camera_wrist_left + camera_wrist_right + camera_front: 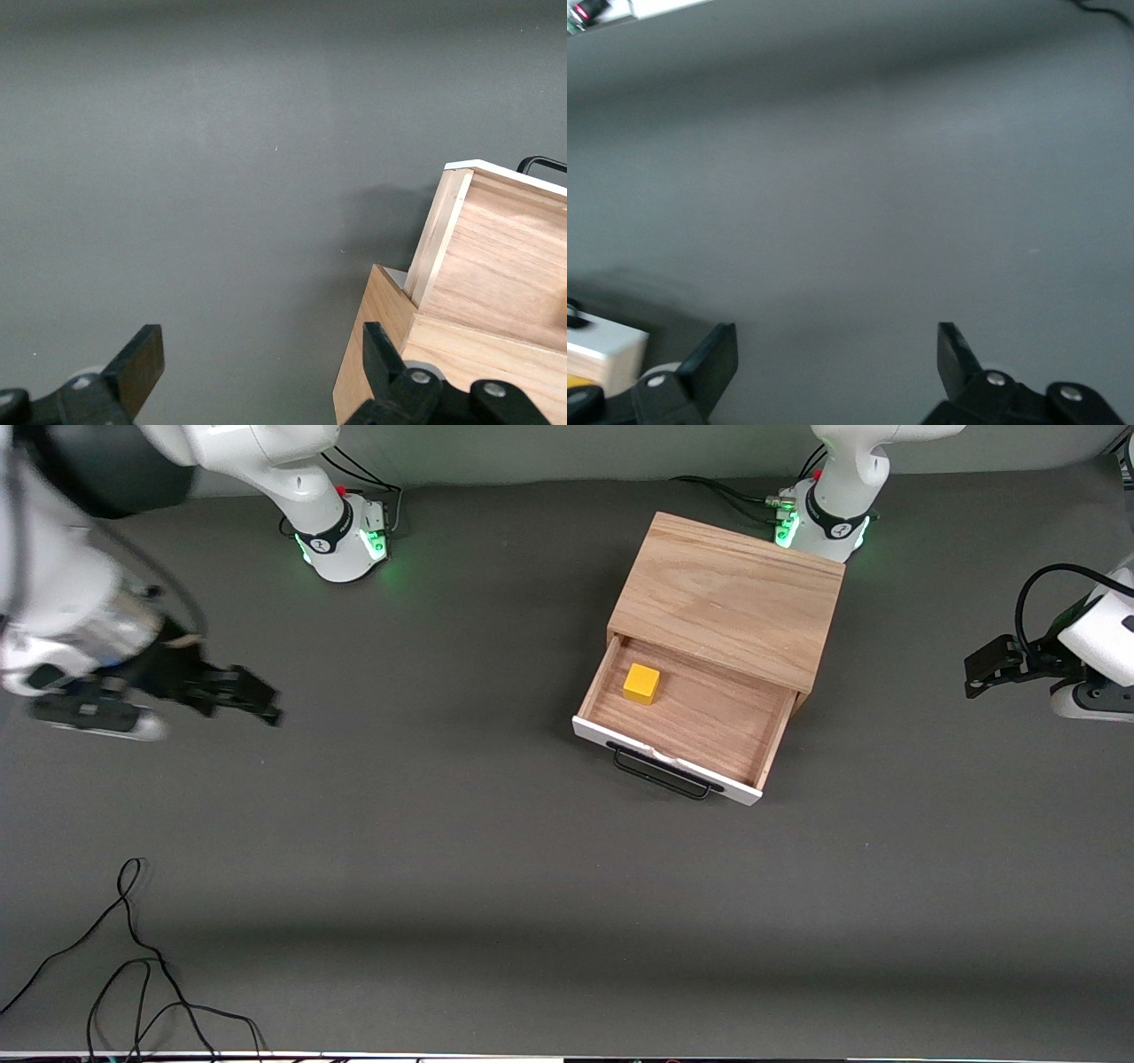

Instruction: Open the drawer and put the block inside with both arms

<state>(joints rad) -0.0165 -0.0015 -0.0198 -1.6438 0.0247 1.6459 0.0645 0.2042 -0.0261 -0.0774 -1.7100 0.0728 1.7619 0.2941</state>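
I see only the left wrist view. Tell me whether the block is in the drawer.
Observer: Yes. The block lies inside the open drawer, in the corner next to the cabinet, toward the right arm's end.
Operator: Report the right end effector.
Observer: The right end effector is open and empty, over the bare table toward the right arm's end, apart from the drawer.
Operator: Name anything else lying around.
Observer: A loose black cable lies on the table, nearer to the front camera than the drawer, at the right arm's end.
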